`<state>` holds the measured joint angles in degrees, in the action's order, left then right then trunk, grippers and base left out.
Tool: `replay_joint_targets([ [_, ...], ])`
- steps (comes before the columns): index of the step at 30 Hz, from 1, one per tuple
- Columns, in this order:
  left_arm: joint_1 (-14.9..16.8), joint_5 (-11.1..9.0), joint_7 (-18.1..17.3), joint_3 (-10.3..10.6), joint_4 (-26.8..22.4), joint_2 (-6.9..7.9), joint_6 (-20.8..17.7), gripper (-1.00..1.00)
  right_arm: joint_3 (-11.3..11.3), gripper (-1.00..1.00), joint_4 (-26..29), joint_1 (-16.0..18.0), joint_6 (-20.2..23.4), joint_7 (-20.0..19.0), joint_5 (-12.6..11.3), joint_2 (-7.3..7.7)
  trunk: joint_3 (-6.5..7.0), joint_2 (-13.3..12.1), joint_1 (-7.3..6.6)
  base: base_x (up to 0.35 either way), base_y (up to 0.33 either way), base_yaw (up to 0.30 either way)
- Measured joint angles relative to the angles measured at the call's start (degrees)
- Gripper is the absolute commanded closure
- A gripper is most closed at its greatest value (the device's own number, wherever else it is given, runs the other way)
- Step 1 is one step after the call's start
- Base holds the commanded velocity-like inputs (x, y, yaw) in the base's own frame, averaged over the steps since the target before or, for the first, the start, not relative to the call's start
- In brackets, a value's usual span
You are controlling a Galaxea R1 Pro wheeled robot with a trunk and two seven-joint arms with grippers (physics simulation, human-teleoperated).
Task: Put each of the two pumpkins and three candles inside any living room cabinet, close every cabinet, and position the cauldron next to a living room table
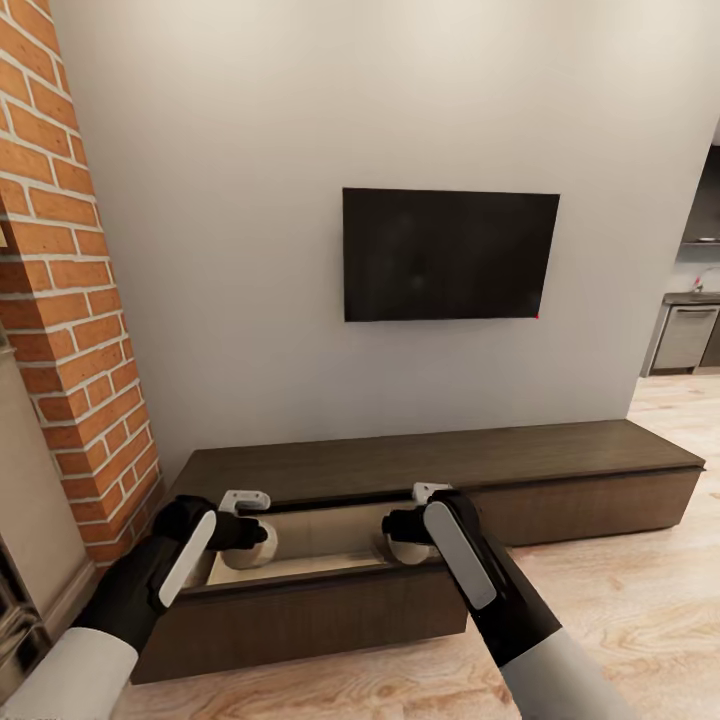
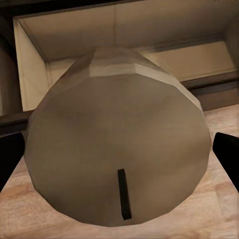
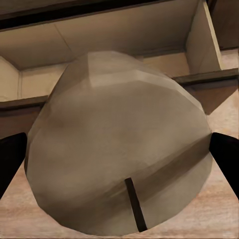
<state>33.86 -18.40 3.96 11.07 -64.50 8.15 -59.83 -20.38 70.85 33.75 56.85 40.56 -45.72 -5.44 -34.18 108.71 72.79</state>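
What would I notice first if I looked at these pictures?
Probably the big black TV on the pale wall, with red bricks to its left. Below it, the long dark cabinet has one drawer pulled open. Over that drawer, the left gripper holds a tan candle, and the right gripper holds another candle.

1. A black, blank television (image 1: pixel 450 254) hangs on the pale grey wall (image 1: pixel 250 150) straight ahead of me.
2. A red brick column (image 1: pixel 70 300) with light mortar runs up along my left side, meeting that wall.
3. Light wood plank flooring (image 1: pixel 640 610) spreads out below and to my right.
4. Far right, through an opening, I see grey kitchen cupboards (image 1: pixel 688 338) under a counter.
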Motion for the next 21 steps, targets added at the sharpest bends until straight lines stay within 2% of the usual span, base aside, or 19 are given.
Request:
replay_joint_targets([
  [3, 0.09, -0.34, 0.0, 0.09, 0.21, -1.01, 0.02, 1.0, 0.11, 1.0, -7.43, 3.64, -0.6, 0.1, 0.67, -1.31, 0.01, 0.0, 0.0, 0.0, 0.0, 0.0],
  [7, 0.11, -0.03, 0.03, 0.23, 0.26, -1.53, 0.01, 1.0, 0.16, 1.0, -12.92, 6.44, -3.28, 0.19, 0.67, -1.8, 0.01, 0.0, 0.0, 0.0, 0.0, 0.0],
  [12, 0.11, 0.02, 0.03, 0.18, 0.21, -1.68, 0.0, 1.0, 0.36, 1.0, -15.49, 7.4, -4.61, 0.18, 0.67, -1.86, 0.01, 0.0, 0.0, 0.002, 0.0, 0.0],
  [21, 0.11, 0.06, 0.03, 0.21, 0.38, -1.71, 0.0, 1.0, 0.18, 1.0, -16.03, 7.55, -4.96, 0.15, 0.37, -2.16, 0.01, 0.0, -0.01, 0.103, 0.0, 0.0],
])
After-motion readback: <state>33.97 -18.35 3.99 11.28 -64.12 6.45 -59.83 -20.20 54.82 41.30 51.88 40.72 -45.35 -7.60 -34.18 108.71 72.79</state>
